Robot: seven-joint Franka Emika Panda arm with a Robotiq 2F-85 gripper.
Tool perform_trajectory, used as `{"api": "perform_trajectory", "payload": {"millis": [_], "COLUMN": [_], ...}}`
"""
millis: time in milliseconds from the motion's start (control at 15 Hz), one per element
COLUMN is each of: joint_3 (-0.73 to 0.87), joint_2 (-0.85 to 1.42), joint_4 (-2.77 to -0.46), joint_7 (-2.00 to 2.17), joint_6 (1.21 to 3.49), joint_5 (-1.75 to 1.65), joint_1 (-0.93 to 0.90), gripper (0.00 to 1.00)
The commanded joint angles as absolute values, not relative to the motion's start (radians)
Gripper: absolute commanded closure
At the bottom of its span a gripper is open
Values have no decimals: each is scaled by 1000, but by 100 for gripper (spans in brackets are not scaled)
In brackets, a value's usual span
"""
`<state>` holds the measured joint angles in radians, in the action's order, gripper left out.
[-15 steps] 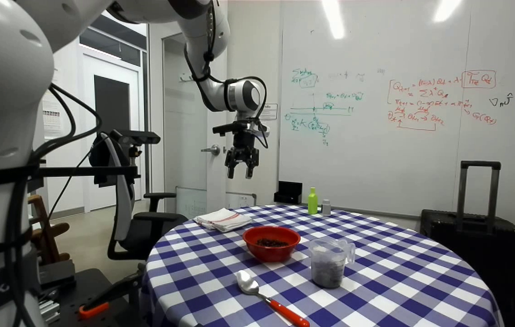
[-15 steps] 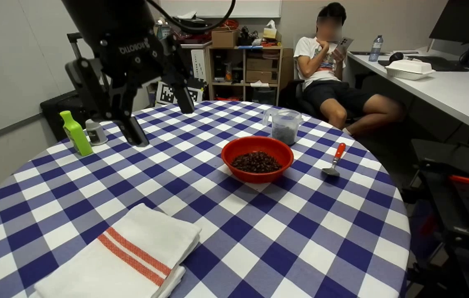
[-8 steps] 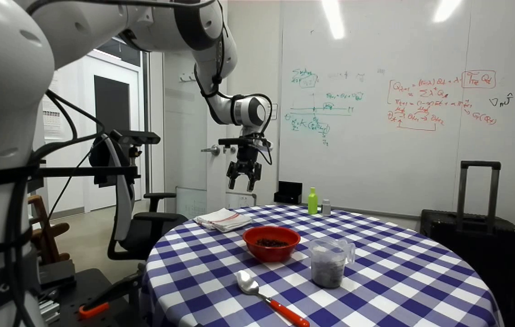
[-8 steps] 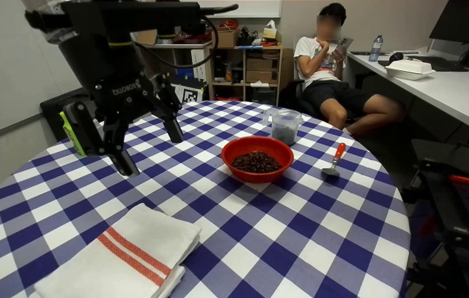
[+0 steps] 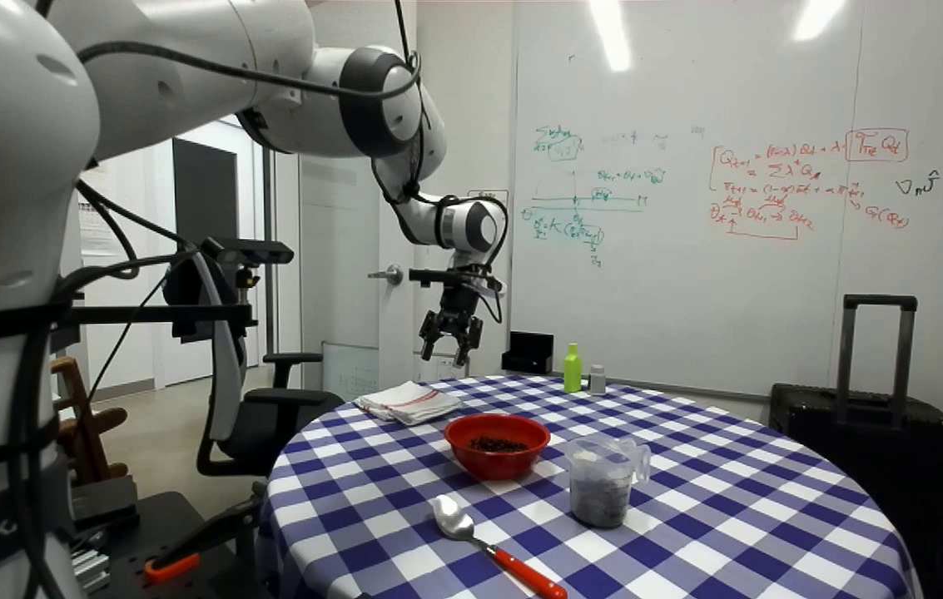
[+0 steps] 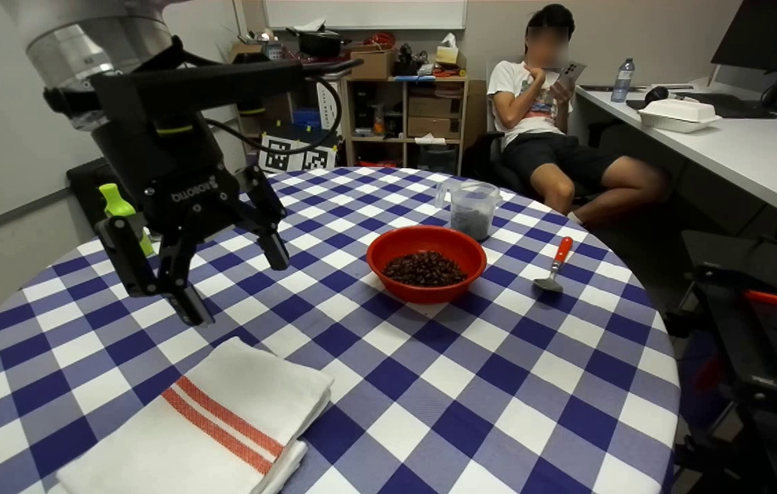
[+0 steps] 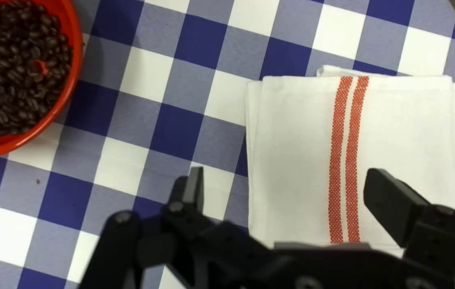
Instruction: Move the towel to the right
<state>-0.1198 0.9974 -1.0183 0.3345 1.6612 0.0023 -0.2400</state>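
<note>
The towel point(image 5: 409, 403) is a folded white cloth with two reddish stripes. It lies flat near the table's edge, beside the red bowl, in an exterior view. It also shows large at the lower left in an exterior view point(image 6: 210, 418) and right of centre in the wrist view point(image 7: 291, 140). My gripper point(image 5: 443, 361) is open and empty, pointing down above the table, apart from the towel. In the wrist view the open jaws point(image 7: 285, 176) straddle the towel's left edge and its stripes; the right finger overlaps the towel and the left finger overlaps the tablecloth.
A red bowl point(image 6: 426, 293) of dark beans stands near the towel. A measuring cup point(image 6: 472, 213), a red-handled spoon point(image 6: 556, 266), a green bottle point(image 5: 573, 368) and a small grey shaker point(image 5: 598, 380) are on the checked tablecloth point(image 5: 712, 499). A person point(image 6: 532, 103) sits beyond the table.
My gripper has come down toward the table, shifting slightly left in an exterior view. It stays open. The towel and the other table items have not moved.
</note>
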Motion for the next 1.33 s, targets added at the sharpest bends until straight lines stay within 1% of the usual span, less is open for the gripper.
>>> {"api": "perform_trajectory", "payload": {"millis": [0,400,1200,1267], "joint_3": [-99,-91,-85,-84], "joint_2": [1112,1205,1350,1358], "joint_4": [-823,-697,-553,-543], "joint_7": [324,322,344,346], "joint_6": [1569,1495,1455,1451], "joint_5": [29,23,30,30], "joint_1": [-256,-261,-260,-260], "gripper": [0,0,0,25]}}
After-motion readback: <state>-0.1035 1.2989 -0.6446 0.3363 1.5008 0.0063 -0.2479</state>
